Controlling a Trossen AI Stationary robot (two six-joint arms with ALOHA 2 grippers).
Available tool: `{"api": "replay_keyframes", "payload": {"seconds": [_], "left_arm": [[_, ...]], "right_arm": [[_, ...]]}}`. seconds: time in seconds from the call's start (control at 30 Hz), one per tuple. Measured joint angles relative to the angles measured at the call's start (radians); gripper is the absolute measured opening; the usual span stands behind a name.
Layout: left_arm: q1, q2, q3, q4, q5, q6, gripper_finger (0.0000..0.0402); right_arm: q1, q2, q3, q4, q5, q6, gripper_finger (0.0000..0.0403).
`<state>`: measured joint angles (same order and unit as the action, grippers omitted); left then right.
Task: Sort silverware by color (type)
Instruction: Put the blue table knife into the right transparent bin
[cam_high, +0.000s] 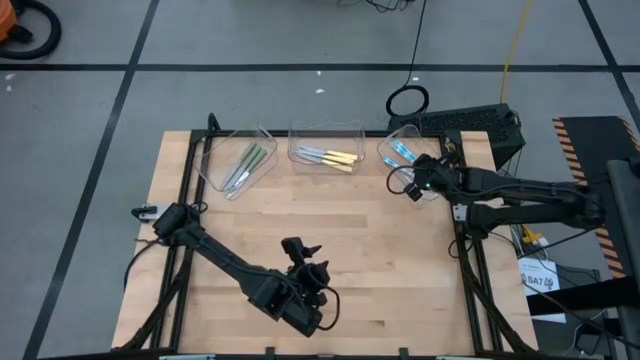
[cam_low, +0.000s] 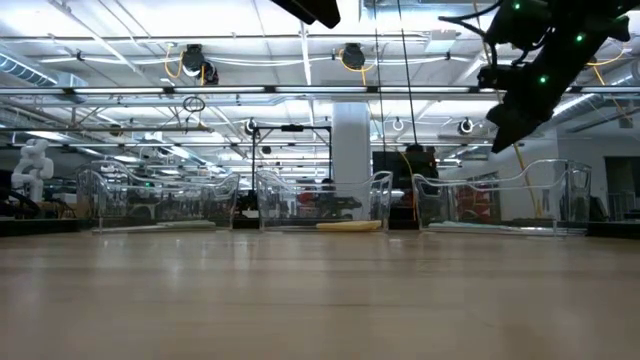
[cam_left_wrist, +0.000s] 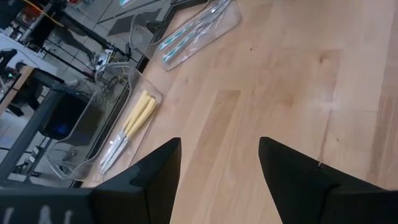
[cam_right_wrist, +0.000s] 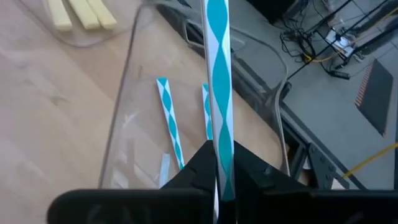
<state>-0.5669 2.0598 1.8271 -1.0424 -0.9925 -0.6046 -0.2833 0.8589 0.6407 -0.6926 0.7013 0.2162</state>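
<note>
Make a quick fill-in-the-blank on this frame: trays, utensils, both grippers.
1. The right gripper is shut on a utensil with a ____ handle.
2. That held utensil hangs above the ____ tray of the three.
3. The middle tray holds utensils with ____ handles.
4. The left gripper is ____ over bare table.

Missing words: light blue; right; yellow; open

Two dark cabled arms, black claws

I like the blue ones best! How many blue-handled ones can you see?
3. One blue utensil is gripped in the right pincer above the right tray; two blue utensils lie inside it. More may be hidden.
</note>
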Motion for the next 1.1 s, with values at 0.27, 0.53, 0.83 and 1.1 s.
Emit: {"api": "replay_keyframes", "payload": {"seconds": [0.27,0.53,0.83,1.1], "left_arm": [[0.013,0.000,0.000,0.000,0.030,-0.008,0.0223],[0.013,0.000,0.000,0.000,0.030,-0.015,0.0223],[0.014,0.000,0.000,0.000,0.030,-0.025,0.0223],[0.014,0.000,0.000,0.000,0.030,-0.027,0.0223]], "right_arm": [[-0.036,0.000,-0.066,0.054,0.000,0.008,0.0035],[-0.063,0.000,-0.111,0.117,-0.052,0.000,0.0024],[-0.085,0.008,-0.142,0.160,-0.052,0.000,0.0041],[-0.087,0.055,-0.142,0.188,-0.052,-0.003,0.0042]]}}
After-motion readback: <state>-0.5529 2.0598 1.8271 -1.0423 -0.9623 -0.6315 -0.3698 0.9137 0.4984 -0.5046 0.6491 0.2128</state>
